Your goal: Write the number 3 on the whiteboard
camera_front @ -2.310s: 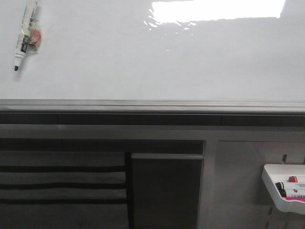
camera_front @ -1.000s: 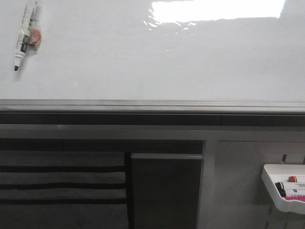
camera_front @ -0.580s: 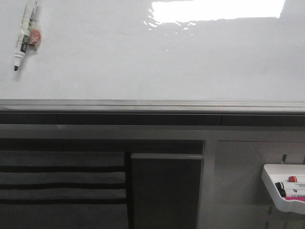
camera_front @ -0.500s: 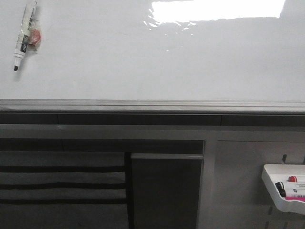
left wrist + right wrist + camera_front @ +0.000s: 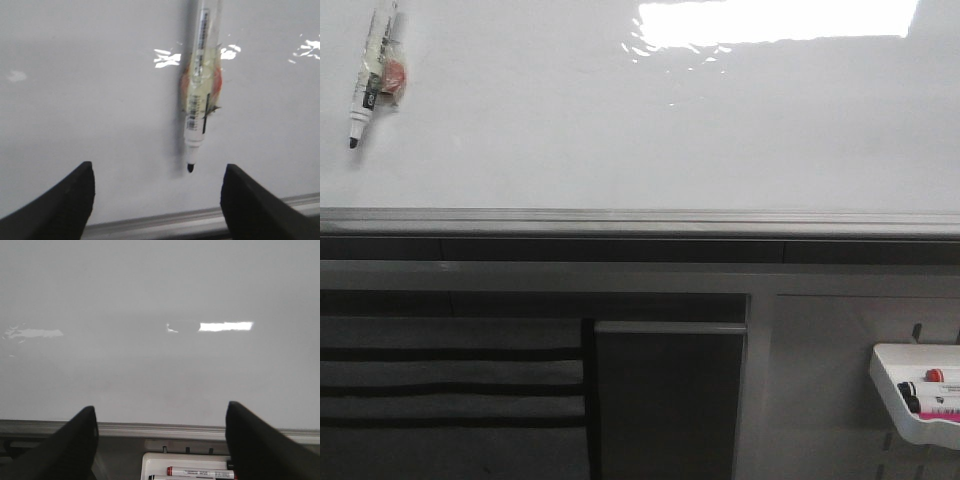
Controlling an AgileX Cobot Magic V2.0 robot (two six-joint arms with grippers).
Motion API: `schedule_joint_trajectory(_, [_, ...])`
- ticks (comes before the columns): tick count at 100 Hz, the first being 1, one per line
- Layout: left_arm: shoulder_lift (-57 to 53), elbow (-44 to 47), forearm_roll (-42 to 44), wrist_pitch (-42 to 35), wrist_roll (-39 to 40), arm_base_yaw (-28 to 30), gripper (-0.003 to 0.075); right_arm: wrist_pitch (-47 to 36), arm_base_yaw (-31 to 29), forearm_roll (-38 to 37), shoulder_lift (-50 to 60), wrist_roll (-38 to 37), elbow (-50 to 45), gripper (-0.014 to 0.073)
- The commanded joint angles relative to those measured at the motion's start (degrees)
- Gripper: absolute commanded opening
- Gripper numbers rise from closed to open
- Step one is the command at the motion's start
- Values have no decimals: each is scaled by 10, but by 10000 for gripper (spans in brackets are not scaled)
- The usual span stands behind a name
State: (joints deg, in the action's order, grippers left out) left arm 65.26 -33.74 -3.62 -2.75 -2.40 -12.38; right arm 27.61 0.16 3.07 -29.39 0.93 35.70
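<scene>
**Marker waiting on the board, both grippers standing wide and empty**

We are facing the whiteboard [image 5: 650,130], a glossy white sheet with a grey rail [image 5: 640,218] running along its lower edge. We are finding no digit on it in any view; the number 3 is not yet written, so we judge the task to be at its very beginning.

A marker [image 5: 370,75] is sitting high on the board's left side in the front view, tip down and uncapped, with a small orange-red piece [image 5: 394,78] just behind its barrel. We take that piece to be what is fixing it to the board, though we cannot tell how. Stuck there, the marker is presenting its barrel for a straight approach.

Our left gripper [image 5: 157,200] is pointing at that marker [image 5: 200,95], fingers spread wide with the tip showing between them, well apart from both. It is holding nothing. We read this as lining up for a grasp.

Our right gripper [image 5: 160,442] is likewise spread wide and empty, looking at bare board above a small white tray [image 5: 187,465] of spare markers; the same tray [image 5: 915,395] is hanging low at the right in the front view. This arm appears to be parked out of the way
</scene>
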Motion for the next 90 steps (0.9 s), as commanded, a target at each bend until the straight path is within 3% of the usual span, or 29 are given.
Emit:
schedule_joint_trajectory(1, [15,-28,2,-73,2,-17,489,-50,-4,-8,-12,4,14,481])
schedule_joint_trajectory(43, [111,-62,18,-146,2,-32,487,-58,-4,-8,-39,4,14,481])
schedule_joint_trajectory(74, [135,-62,36,-188,2,-32,254,-58,-4,-8,-39,4,14,481])
schedule_joint_trajectory(90, [138,-62,36,-188,2,-32,182,-58,-4,-8,-39,4,14,481])
